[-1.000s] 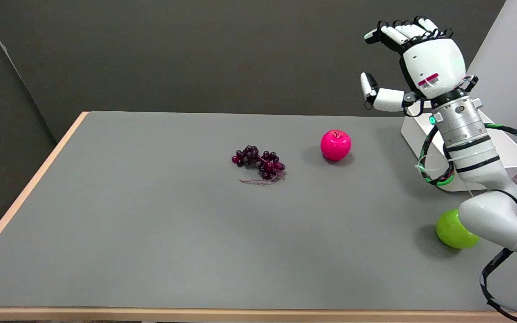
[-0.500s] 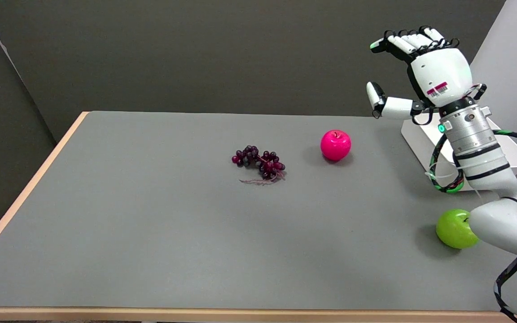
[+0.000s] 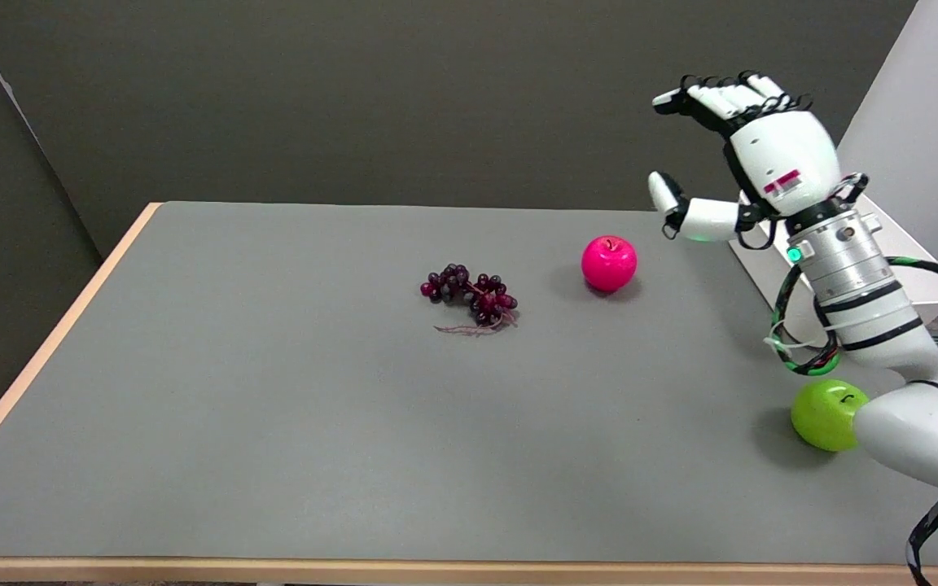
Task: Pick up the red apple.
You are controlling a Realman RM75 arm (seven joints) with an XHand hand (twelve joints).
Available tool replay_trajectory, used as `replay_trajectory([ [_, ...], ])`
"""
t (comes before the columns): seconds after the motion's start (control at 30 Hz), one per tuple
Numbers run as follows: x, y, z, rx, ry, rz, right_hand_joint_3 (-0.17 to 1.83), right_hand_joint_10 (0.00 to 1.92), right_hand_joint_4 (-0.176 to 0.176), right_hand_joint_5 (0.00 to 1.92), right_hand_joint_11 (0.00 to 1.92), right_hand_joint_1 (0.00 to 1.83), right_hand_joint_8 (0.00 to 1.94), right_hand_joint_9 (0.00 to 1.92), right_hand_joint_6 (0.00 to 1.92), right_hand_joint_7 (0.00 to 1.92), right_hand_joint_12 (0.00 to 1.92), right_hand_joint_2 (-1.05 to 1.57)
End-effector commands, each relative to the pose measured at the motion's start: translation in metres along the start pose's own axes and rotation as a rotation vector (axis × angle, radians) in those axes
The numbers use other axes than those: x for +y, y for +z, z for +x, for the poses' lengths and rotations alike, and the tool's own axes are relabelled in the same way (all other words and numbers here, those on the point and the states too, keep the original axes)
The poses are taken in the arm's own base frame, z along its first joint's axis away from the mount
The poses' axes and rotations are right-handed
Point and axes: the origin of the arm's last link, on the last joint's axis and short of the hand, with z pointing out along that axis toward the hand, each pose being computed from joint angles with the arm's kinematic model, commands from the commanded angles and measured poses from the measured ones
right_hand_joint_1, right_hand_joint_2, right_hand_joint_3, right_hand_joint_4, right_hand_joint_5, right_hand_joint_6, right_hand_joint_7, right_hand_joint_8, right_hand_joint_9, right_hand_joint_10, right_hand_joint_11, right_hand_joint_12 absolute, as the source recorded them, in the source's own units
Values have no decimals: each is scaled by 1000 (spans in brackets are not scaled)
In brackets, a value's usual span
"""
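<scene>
Starting nearest: green apple (image 3: 823, 413) sits low on the right, its right side hidden behind the white arm (image 3: 917, 423).
Table: grey top (image 3: 273, 423) with a pale wooden edge.
Grapes: dark purple bunch (image 3: 469, 295) mid-table, stem strands trailing toward us.
Red apple: standing alone on the table (image 3: 609, 263), right of the grapes, nothing touching it.
Right hand: up in the air (image 3: 750, 155), right of and above the red apple, fingers spread, thumb held apart below them, holding nothing.
White tray: far right (image 3: 770, 260), mostly covered by the arm, contents cannot be told.
</scene>
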Motion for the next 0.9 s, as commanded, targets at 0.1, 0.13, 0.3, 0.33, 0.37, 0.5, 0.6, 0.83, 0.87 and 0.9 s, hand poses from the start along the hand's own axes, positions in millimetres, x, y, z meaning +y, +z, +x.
replay_trajectory([
  [0.1,-72,23,-21,-169,-100,103,901,923,119,330,196,463,501,410,646,476,1291,679],
  [0.13,-72,26,-24,-193,-86,93,900,917,118,328,185,461,494,404,640,471,1281,677],
  [0.3,-66,35,-37,-242,-95,49,894,878,110,318,154,456,455,369,612,447,1251,673],
  [0.33,-62,35,-39,-249,-107,34,893,869,108,317,151,454,449,362,607,443,1247,672],
  [0.37,-58,36,-41,-254,-113,20,893,861,107,315,147,453,444,355,602,439,1244,672],
  [0.5,-39,48,-49,-292,-83,-35,984,790,100,292,132,372,468,325,600,391,1165,639],
  [0.6,-18,67,-54,-312,-22,-91,983,779,97,286,124,347,458,313,589,382,1154,640],
  [0.83,8,99,-68,-364,42,-150,983,765,91,279,119,337,442,298,575,369,1150,640],
  [0.87,9,102,-70,-372,42,-150,984,764,90,278,118,337,441,297,573,368,1149,640],
  [0.9,11,105,-74,-387,46,-153,984,761,88,275,116,337,438,294,568,366,1146,640],
])
